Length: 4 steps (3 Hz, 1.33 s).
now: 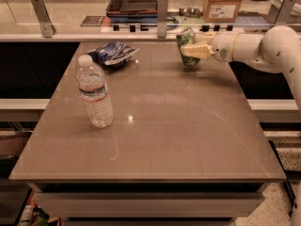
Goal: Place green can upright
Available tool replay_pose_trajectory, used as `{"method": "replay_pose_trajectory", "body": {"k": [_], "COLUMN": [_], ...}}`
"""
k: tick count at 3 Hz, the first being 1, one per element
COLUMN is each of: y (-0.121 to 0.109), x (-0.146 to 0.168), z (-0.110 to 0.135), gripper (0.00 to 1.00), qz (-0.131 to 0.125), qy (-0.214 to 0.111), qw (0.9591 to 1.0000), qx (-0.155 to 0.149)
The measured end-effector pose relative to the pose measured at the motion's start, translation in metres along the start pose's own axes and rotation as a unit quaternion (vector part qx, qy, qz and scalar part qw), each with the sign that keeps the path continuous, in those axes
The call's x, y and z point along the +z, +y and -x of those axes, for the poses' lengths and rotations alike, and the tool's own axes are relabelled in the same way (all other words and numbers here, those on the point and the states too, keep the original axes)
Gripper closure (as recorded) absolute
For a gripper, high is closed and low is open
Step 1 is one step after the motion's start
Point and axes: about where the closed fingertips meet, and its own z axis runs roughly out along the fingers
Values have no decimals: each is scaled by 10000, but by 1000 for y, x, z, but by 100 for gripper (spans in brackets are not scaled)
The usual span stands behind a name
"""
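Note:
The green can [186, 40] stands nearly upright at the far right of the table [155, 126], tilted a little, its silver top showing. My gripper [193, 50] reaches in from the right and is shut on the can's lower half, with the pale fingers [197, 51] across its front. The can's base is at or just above the table top; I cannot tell whether it touches.
A clear plastic water bottle [96, 92] stands upright at the left-middle. A blue-and-white snack bag [111, 53] lies at the far left. A glass-railed counter with a cardboard box [224, 3] runs behind the table. My white arm [263, 46] spans the far right edge.

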Motion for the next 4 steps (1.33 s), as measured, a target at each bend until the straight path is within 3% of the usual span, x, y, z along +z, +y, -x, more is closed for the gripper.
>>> {"method": "replay_pose_trajectory", "body": {"k": [3, 4], "y": [-5, -5], "x": [7, 7], "z": [-28, -27], "gripper": [100, 82], "qz": [-2, -3], "qy": [-180, -179], "qw": [9993, 9993], "qx": [317, 317]}}
